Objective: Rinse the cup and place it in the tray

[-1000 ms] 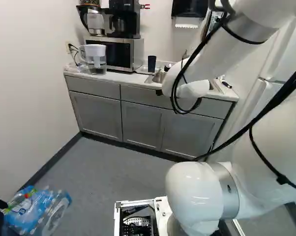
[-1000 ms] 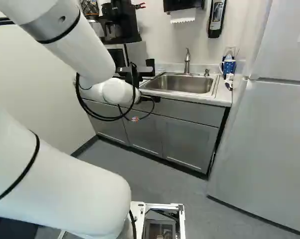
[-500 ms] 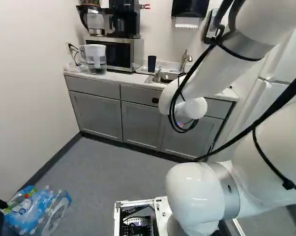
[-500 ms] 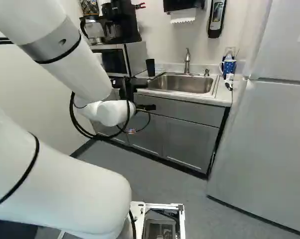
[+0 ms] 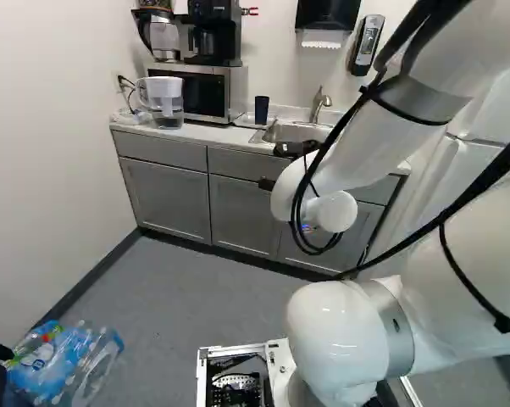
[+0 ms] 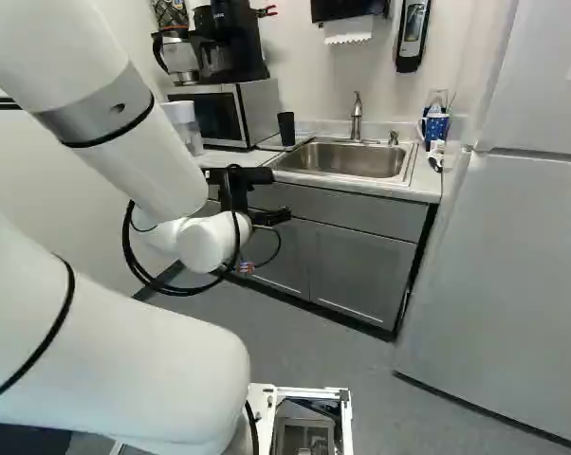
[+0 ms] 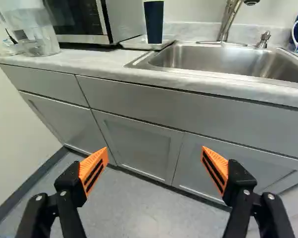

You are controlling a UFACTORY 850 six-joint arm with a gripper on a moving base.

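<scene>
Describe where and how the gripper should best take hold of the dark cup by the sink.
Best, I'd say, by the middle of the cup's side wall, gripper coming in level from the front, one finger each side. It stands upright on the tray, tall, with no handle showing; the microwave close by probably limits finger room.

Ahead of the jaws, a row of grey cabinets [image 7: 139,148] is topped by a pale countertop [image 7: 79,62], on which a microwave [image 7: 125,20] is set before the white back wall [image 6: 295,66]. Below the jaws a grey floor [image 7: 149,208] is seen, bordered by a dark baseboard [image 7: 20,191] at the left side wall [image 5: 52,170]. To their right a white refrigerator [image 6: 504,265] is placed
</scene>
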